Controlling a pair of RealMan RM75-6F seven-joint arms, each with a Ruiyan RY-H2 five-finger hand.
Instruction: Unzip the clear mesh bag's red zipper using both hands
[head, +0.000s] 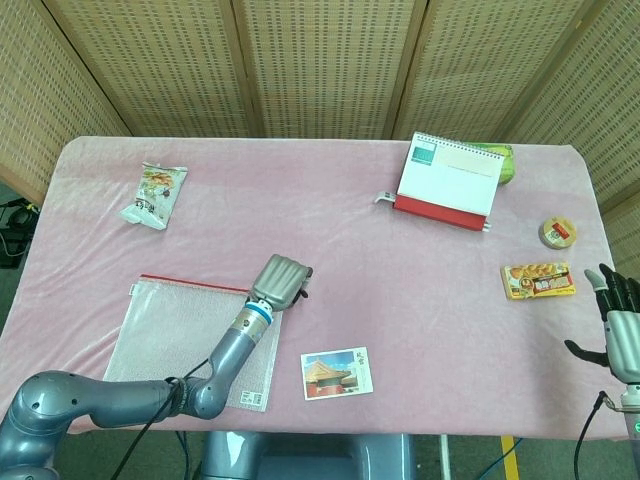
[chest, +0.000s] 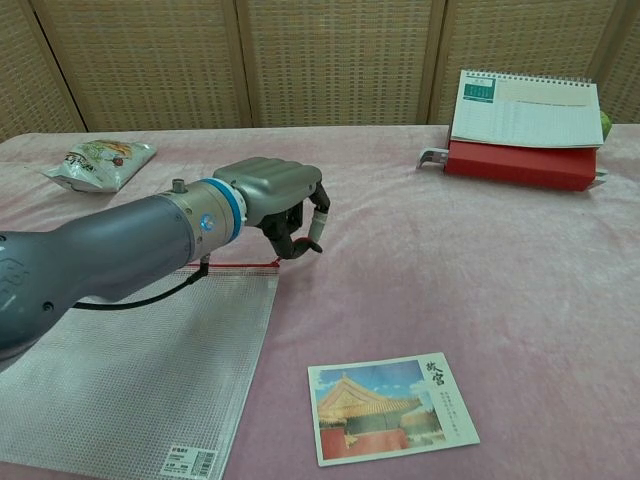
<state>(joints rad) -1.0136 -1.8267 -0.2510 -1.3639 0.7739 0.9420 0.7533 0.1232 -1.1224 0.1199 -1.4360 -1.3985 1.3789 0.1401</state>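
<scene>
Mesh bag (head: 185, 337): clear, lying flat on the bench at the lower left of the head view; its long axis runs left to right, along the red zipper edge, with a white label at the near right corner.
Bench (head: 330, 240): covered in pink cloth, filling most of both views.
Left arm: grey, entering from the lower left of both views and lying across the bag.
Desk calendar (head: 447, 181): standing on a red base at the upper right of the head view.
Left hand (chest: 272, 195): at the right end of the zipper; fingers (chest: 296, 228) curled downward and narrow; whether they pinch the pull or only touch the bag corner cannot be told.
Right hand (head: 616, 327): at the far right edge of the head view, past the bench edge, fingers spread wide and holding nothing.
Postcard (chest: 391, 406): building picture, lying flat lower centre, just right of the bag.
Snack packet (head: 155, 194): upper left of the head view.
Red zipper (head: 195, 283): runs left to right along the bag's far edge, tilting slightly down toward the right.
Orange pack (head: 538, 280): flat at the right of the head view, near the right hand.
Small round tin (head: 558, 233): right edge, above the orange pack.
</scene>
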